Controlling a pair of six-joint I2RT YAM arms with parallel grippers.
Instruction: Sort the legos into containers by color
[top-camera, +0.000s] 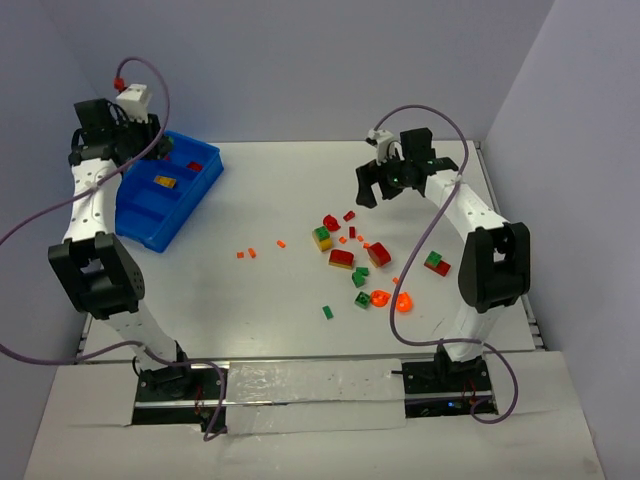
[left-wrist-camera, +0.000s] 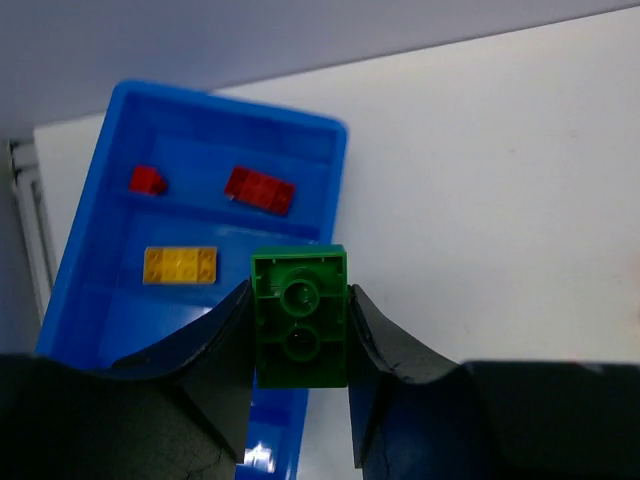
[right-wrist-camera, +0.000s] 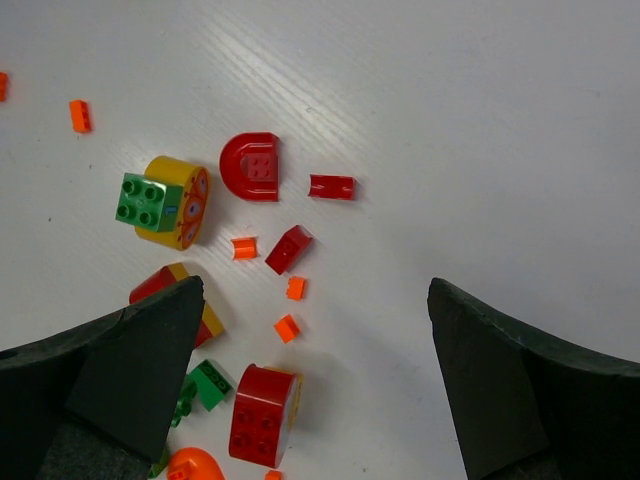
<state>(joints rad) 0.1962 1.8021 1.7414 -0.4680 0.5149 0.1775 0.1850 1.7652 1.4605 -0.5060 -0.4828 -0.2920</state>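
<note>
One green brick pinched in left gripper jaws over blue bin. Compartments beyond jaws hold red bricks, yellow brick; lower over unused compartment, release. Empty right gripper jaws wide apart above loose legos.

The green plastic brick fills the gap between your left fingers. Below, in the blue rectangular plastic bin, two red plastic bricks occupy the far compartment, a flat yellow brick the next one's 9 o'clock side. Under your wide-spread right fingers, scattered red, green and orange bricks crowd 7 to 11 o'clock; the white table from 1 to 4 o'clock lies bare.
</note>
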